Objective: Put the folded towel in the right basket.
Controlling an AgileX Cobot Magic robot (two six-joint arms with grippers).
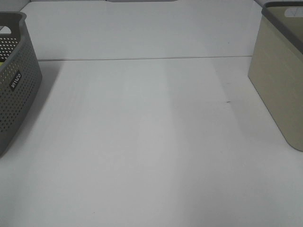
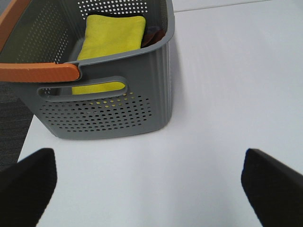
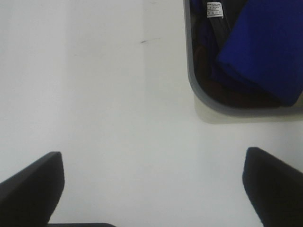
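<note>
A grey perforated basket (image 1: 14, 80) stands at the table's left edge. In the left wrist view this basket (image 2: 118, 109) holds a folded yellow towel (image 2: 111, 40) under an orange handle (image 2: 40, 72). The beige right basket (image 1: 279, 80) stands at the right edge. In the right wrist view this basket (image 3: 196, 90) holds a blue folded towel (image 3: 265, 47) on top of dark cloth. My left gripper (image 2: 150, 182) is open and empty over the table beside the grey basket. My right gripper (image 3: 152, 184) is open and empty beside the right basket. Neither gripper shows in the exterior high view.
The white table (image 1: 151, 142) runs between the two baskets, with a seam (image 1: 142, 59) across its far part and a small dark mark (image 1: 228, 101) near the right basket. A white label (image 3: 214, 9) lies on the dark cloth in the right basket.
</note>
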